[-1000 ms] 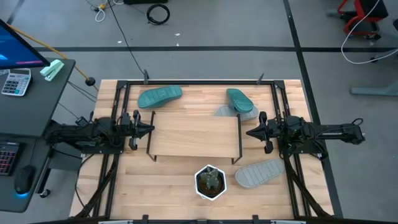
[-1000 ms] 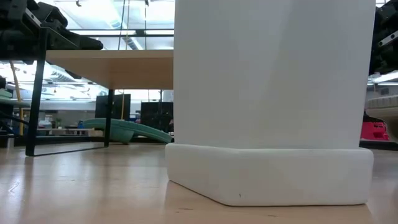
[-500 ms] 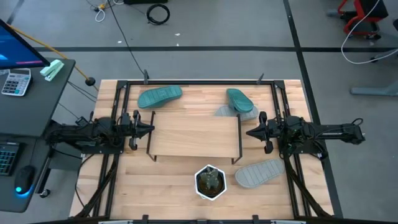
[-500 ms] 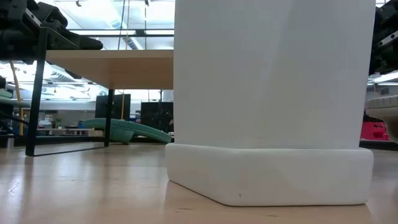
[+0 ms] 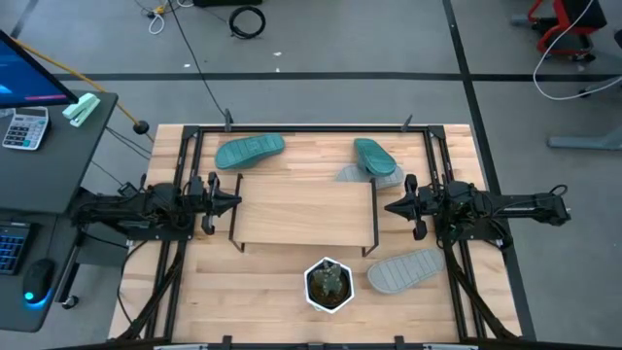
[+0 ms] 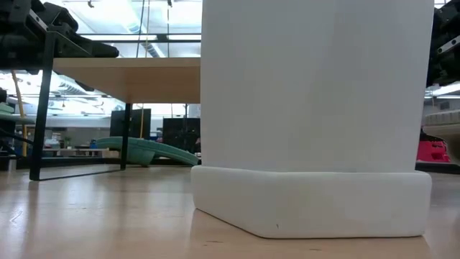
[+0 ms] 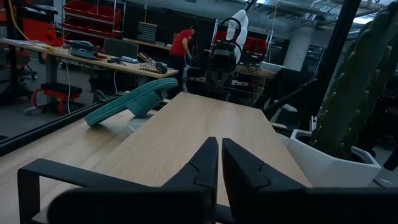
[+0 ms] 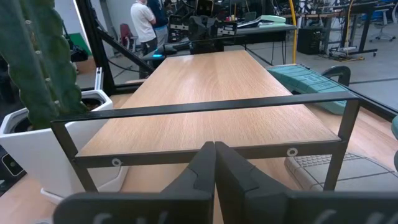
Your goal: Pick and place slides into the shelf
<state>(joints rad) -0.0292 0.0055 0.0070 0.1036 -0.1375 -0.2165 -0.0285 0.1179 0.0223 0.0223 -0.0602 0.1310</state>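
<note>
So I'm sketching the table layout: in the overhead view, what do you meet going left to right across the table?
Left gripper → teal slide → shelf → potted cactus → right gripper → grey slide.

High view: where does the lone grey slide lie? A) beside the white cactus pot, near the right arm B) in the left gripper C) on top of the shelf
A: the grey slide lies on the table just right of the cactus pot, below the right gripper.
</note>
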